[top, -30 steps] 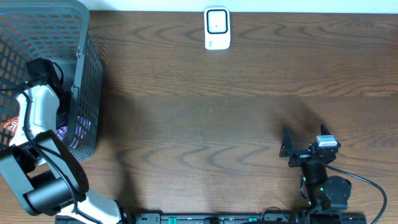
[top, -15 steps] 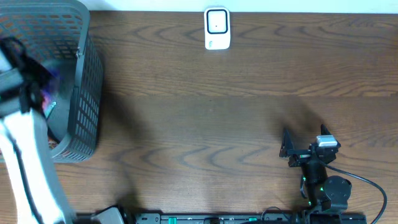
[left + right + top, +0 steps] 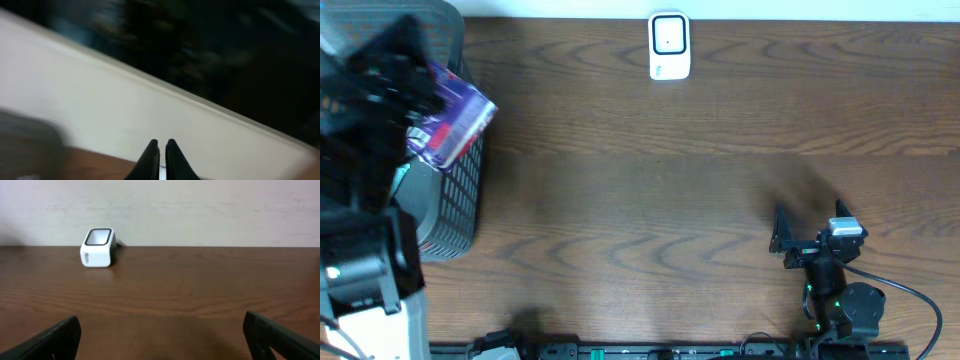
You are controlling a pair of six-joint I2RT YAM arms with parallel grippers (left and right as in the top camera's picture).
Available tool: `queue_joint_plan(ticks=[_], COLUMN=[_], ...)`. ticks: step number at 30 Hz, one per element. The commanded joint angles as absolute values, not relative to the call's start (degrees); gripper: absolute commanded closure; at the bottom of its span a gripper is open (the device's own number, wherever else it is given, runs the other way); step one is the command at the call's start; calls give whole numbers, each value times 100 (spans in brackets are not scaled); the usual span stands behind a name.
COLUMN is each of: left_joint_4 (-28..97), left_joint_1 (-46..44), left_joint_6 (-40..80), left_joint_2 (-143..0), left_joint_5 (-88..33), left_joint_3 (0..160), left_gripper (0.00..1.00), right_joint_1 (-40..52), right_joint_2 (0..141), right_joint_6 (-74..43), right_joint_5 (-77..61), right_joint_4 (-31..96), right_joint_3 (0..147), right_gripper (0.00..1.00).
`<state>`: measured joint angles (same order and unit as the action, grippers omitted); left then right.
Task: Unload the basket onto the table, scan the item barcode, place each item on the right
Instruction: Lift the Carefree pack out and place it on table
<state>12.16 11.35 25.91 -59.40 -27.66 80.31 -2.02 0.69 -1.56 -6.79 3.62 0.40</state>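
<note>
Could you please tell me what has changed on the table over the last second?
The left tool rose out of the grey mesh basket and now holds a purple plastic packet, shut on it above the basket's rim. The right tool, open, the white box-shaped scanner and the basket stayed put.

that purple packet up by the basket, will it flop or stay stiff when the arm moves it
Probably light: the purple packet looks flat and thin. It likely bends or swings some, since the left pincer is nearly fully shut, suggesting it pinches only a thin edge. Blur hides whether its surface is slick.
</note>
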Motion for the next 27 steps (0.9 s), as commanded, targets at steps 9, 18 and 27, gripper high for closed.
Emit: queue_joint_plan(ticks=[9, 18, 27], left_joint_4=[1647, 2587, 3566], left_joint_1=[-272, -272, -427], left_joint_6=[2123, 2014, 1369], left_joint_2=[-6237, -6960, -8075], left_joint_5=[-2576, -1494, -1492], left_joint_3=[8071, 8071, 8071], left_gripper=[85, 45, 21], right_joint_1=[-237, -237, -237], right_joint_2=[38, 38, 38], right_joint_6=[-231, -231, -231], right_joint_5=[-676, -676, -676], right_joint_4=[384, 384, 384], right_joint_3=[32, 32, 32], right_gripper=[1, 1, 1])
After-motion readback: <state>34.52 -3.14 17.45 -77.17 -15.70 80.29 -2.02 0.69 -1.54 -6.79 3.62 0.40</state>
